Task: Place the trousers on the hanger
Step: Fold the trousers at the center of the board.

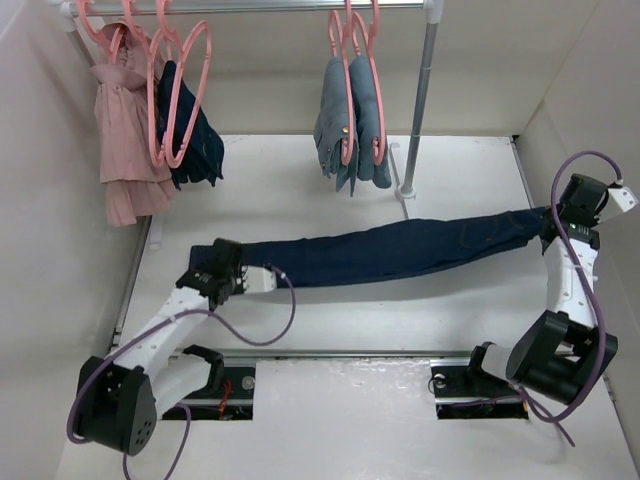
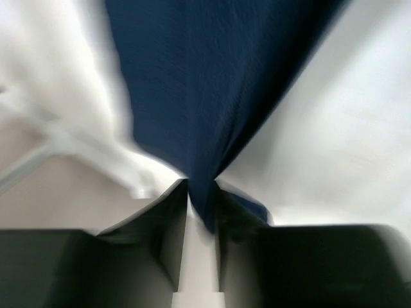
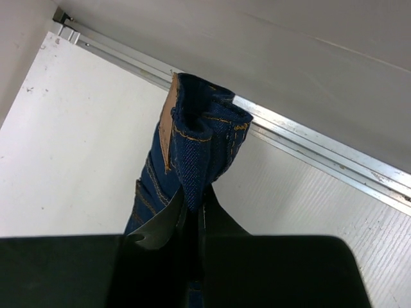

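Black tool fingers clamped on both ends of the trousers, across the white counter.

Left tool [image 1: 212, 272] [image 2: 200, 192]: its angular dark fingers are pinched nearly closed on a narrow gathered fold of smooth navy cloth; the left wrist view is blurred. Right tool [image 1: 548, 226] [image 3: 192, 206]: fingers closed tight on the folded waistband, where coarse denim weave, orange-brown stitching and a flat tan patch [image 3: 168, 122] show. The trousers [image 1: 400, 248] [image 2: 205, 83] [image 3: 202, 144] form one long taut band from near left to far right over the matte counter [image 1: 330, 320]; contact at mid-span cannot be determined. Rounded pink plastic hangers [image 1: 190, 70] hang on the far metal rail [image 1: 280, 7], well apart from the trousers, some carrying a pink garment [image 1: 125, 130], a dark navy garment [image 1: 200, 140] and light blue jeans [image 1: 352, 130].
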Controlling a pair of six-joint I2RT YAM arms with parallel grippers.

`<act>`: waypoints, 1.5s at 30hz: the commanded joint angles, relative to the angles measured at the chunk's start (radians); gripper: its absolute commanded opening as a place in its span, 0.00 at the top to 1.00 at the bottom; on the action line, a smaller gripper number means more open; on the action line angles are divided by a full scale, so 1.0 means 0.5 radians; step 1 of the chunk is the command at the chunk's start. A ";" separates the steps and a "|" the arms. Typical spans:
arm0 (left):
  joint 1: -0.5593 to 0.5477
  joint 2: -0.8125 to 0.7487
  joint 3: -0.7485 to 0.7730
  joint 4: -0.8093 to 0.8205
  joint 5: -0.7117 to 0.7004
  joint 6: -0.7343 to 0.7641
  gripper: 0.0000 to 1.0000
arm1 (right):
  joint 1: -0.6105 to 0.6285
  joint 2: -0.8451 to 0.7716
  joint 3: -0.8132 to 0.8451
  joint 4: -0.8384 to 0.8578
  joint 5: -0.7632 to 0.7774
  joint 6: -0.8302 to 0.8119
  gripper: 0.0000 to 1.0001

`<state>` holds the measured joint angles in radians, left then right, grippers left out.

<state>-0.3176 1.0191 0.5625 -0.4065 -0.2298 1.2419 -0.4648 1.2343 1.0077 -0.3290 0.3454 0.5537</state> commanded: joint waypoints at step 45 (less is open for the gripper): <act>0.396 0.849 0.007 0.424 0.263 -1.269 0.40 | 1.613 -1.251 0.031 0.367 -0.709 -1.313 1.00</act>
<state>-0.1032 1.3952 0.6537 -0.1524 -0.1829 0.6197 0.2691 0.6323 0.9997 -0.1967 0.0414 -0.0875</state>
